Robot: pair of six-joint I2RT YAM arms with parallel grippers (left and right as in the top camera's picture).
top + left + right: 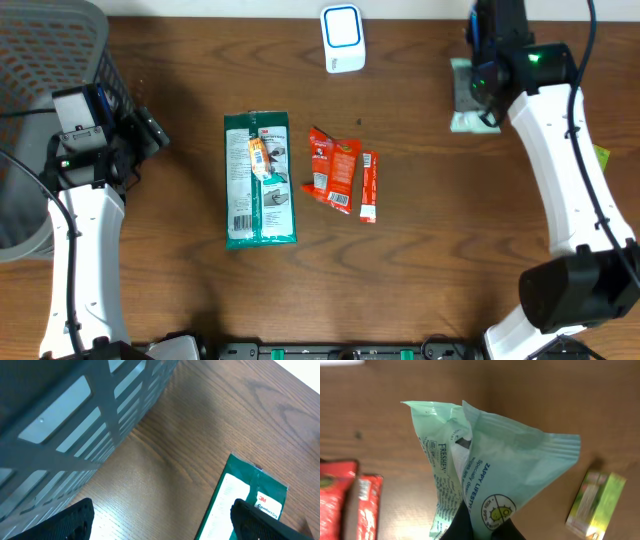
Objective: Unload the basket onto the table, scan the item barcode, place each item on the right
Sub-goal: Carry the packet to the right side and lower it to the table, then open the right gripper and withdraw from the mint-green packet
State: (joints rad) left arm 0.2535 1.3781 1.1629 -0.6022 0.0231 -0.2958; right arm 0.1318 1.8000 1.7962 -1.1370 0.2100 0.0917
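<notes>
firmly right jaws pinch the mint pouch, far from grey basket.

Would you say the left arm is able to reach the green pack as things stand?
Probably yes: the left gripper is open, and only bare table lies between it and the green pack.

A crumpled pale green packet with blue print is held pinched at its lower end. A white scanner, blue-ringed, is seen at the worktop's far edge.
</notes>
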